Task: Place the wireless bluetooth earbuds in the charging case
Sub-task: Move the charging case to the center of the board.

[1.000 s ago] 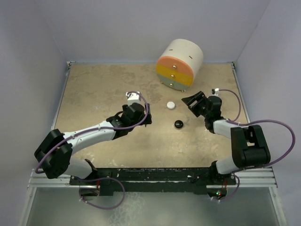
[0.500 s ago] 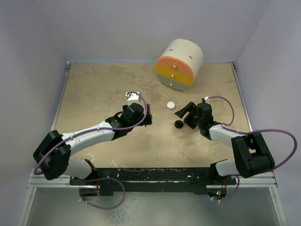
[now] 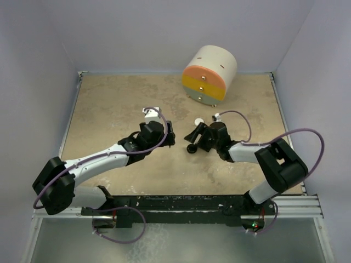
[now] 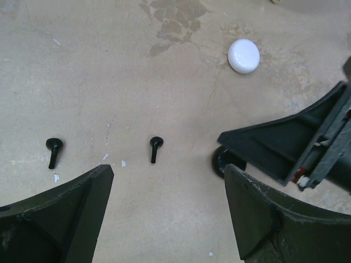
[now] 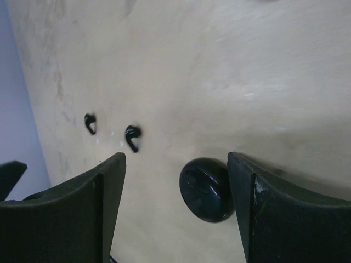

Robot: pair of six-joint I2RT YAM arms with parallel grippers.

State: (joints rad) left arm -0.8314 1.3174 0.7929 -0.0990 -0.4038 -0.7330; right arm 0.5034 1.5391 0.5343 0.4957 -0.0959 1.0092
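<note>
Mid-table (image 3: 109, 109), the charging case (image 5: 205, 189) sits between the right gripper's (image 5: 174, 164) wide-spread jaws, just beside one finger, ungripped. The left gripper's (image 4: 167, 171) jaws also gape wide, and two black earbuds (image 4: 156, 149) lie just beyond its fingertips.

A tan, mottled tabletop (image 3: 109, 104) is enclosed on the left, far and right sides by plain pale lavender walls (image 3: 137, 33). A cream cylindrical drawer unit (image 3: 211, 68) with orange, yellow and grey fronts is set at the far edge, right of centre. A metal rail (image 3: 313, 207) is fixed along the near edge. The scene is softly and evenly lit.
</note>
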